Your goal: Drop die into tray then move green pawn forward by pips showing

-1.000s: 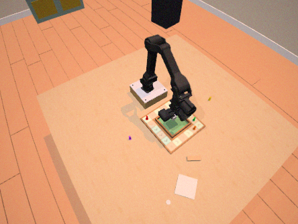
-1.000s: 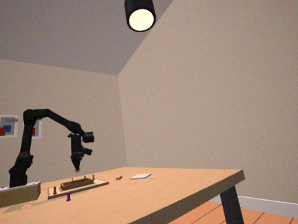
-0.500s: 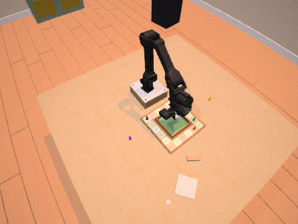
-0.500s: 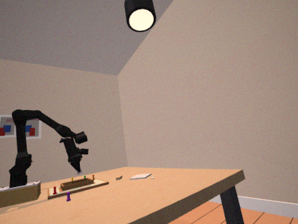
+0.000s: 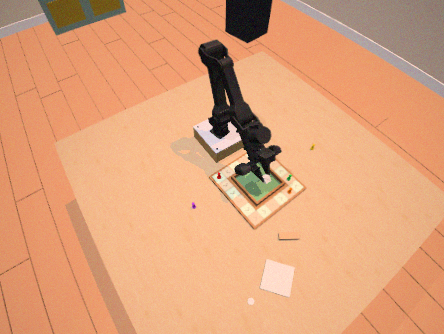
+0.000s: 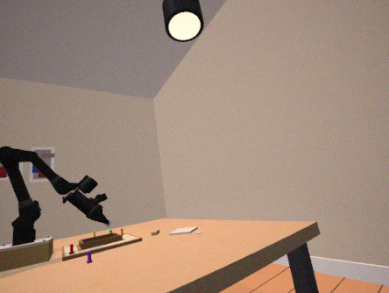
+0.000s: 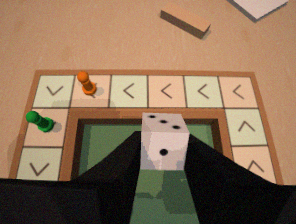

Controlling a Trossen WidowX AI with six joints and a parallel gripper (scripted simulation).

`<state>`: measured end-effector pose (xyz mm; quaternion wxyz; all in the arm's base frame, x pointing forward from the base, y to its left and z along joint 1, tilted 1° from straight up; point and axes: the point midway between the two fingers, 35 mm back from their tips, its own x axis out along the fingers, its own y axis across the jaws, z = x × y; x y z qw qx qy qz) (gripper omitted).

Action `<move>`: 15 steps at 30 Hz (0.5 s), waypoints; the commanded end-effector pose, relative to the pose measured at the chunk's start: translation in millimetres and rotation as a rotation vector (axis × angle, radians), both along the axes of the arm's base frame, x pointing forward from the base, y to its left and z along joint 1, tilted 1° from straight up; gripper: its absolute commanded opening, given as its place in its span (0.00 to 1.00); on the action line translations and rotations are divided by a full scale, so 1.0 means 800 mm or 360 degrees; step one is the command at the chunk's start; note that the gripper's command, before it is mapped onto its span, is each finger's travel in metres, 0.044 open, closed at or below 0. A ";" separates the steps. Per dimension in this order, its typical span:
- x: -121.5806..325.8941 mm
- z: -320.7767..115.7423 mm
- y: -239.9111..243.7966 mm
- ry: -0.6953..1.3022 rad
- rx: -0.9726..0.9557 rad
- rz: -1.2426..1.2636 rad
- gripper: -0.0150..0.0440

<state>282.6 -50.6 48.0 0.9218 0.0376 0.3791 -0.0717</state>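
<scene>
My gripper [image 5: 266, 178] [image 6: 108, 225] [image 7: 161, 138] is shut on the white die [image 5: 267, 178] [image 7: 164, 142] and holds it above the green-floored tray [image 5: 246, 194] [image 7: 102, 114]. In the wrist view the die's upper face shows three pips and its near face one. The green pawn [image 5: 289, 177] [image 6: 110, 232] [image 7: 41, 121] stands on a left-column square of the board [image 5: 255, 226] [image 6: 92, 251] [image 7: 150, 74] in the wrist view. The orange pawn [image 5: 290, 190] [image 6: 122, 232] [image 7: 86, 84] stands on the top-row square beside the corner. The red pawn [image 5: 219, 176] [image 6: 71, 249] stands near another corner.
A purple pawn [image 5: 194, 205] [image 6: 89, 257] and a yellow pawn [image 5: 312, 147] [image 6: 95, 234] stand off the board. A thin wooden block [image 5: 289, 237] [image 6: 155, 232] [image 7: 185, 21], a white square pad [image 5: 277, 278] [image 6: 184, 231] and a small white disc [image 5: 251, 301] [image 6: 199, 233] lie beyond the board.
</scene>
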 end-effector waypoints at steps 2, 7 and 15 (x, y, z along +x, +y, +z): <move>-0.002 0.001 0.001 -0.0127 -0.0011 -0.0002 0.25; -0.018 0.017 0.005 -0.0126 -0.0011 -0.0002 0.25; -0.047 0.033 0.011 -0.0124 -0.0010 -0.0002 0.25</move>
